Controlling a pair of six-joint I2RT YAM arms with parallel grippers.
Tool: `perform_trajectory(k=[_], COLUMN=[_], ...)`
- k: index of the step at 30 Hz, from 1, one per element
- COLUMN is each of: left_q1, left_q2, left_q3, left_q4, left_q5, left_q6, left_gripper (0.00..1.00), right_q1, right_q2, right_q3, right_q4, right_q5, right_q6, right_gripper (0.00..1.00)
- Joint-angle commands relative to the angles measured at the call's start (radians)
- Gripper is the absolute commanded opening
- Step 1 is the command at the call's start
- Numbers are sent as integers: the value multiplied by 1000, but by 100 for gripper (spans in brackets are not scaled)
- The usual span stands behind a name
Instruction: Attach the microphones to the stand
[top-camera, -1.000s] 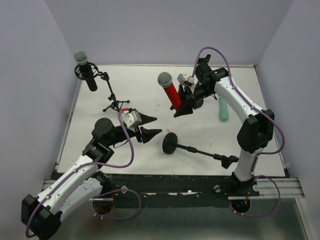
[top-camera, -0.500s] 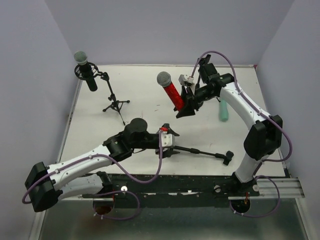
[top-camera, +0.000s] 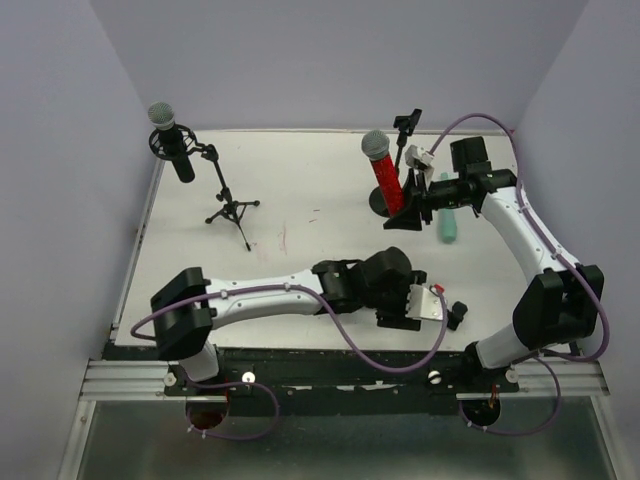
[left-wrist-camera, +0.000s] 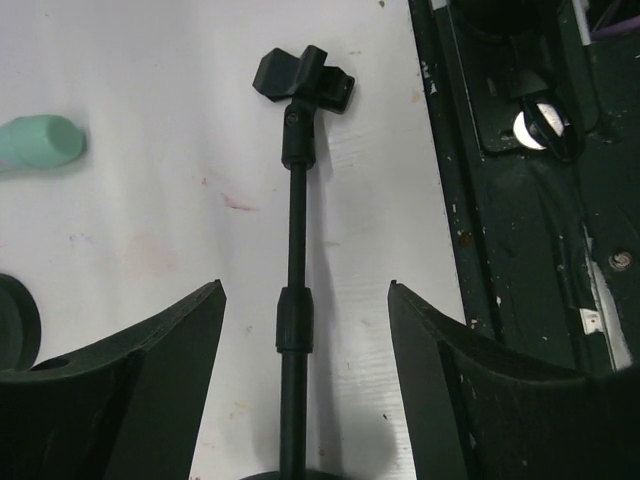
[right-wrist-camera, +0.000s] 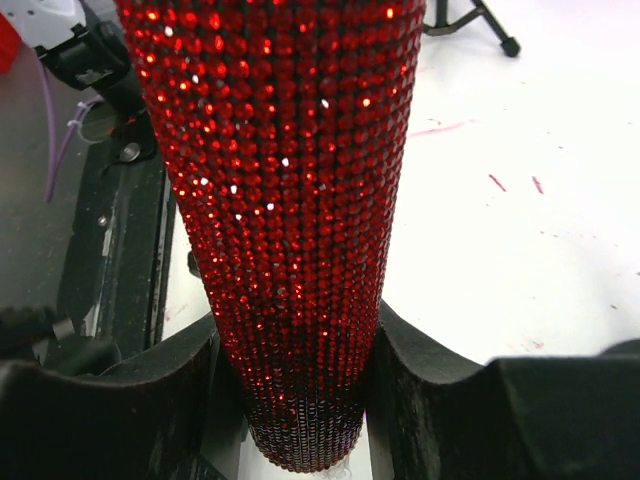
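Note:
The red microphone (top-camera: 384, 178), sequined with a silver mesh head, stands nearly upright with my right gripper (top-camera: 407, 205) shut on its lower body (right-wrist-camera: 290, 200). Just behind it rises an upright stand (top-camera: 405, 124) on a round base. My left gripper (top-camera: 422, 305) hangs open over a second stand lying flat. That stand's pole (left-wrist-camera: 297, 250) runs between the fingers (left-wrist-camera: 170, 340) without touching them, and its clip (left-wrist-camera: 303, 80) lies beyond their tips. The mint-green microphone (top-camera: 447, 222) lies on the table at the right. At the far left, the black microphone (top-camera: 170, 135) sits in a tripod stand (top-camera: 232, 210).
The lying stand's clip (top-camera: 457, 313) is close to the table's dark front rail (left-wrist-camera: 520, 200). The mint-green microphone's end (left-wrist-camera: 40, 142) and a round black base (left-wrist-camera: 15, 325) show at the left of the left wrist view. Grey walls enclose the white table (top-camera: 300, 190).
My left arm swept right across the table, ending over the lying stand with its jaws wider. My right arm carried the red microphone rightward and stood it more upright.

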Motion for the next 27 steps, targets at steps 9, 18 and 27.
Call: perform_trajectory(k=[9, 18, 27], left_q1=[-67, -70, -70], left_q2=[347, 512, 598], left_q3=[309, 433, 486], left_q4=[-236, -285, -328], left_q5=[-216, -289, -310], left_q6=[16, 9, 7], left_gripper=[68, 65, 51], right_q1=[-105, -125, -148], right_q2=[-76, -71, -79], right_q3=[-54, -57, -58], right_q4=[76, 60, 50], right_q5=[-77, -89, -116], right_q6=[35, 20, 12], right_gripper=[0, 0, 0])
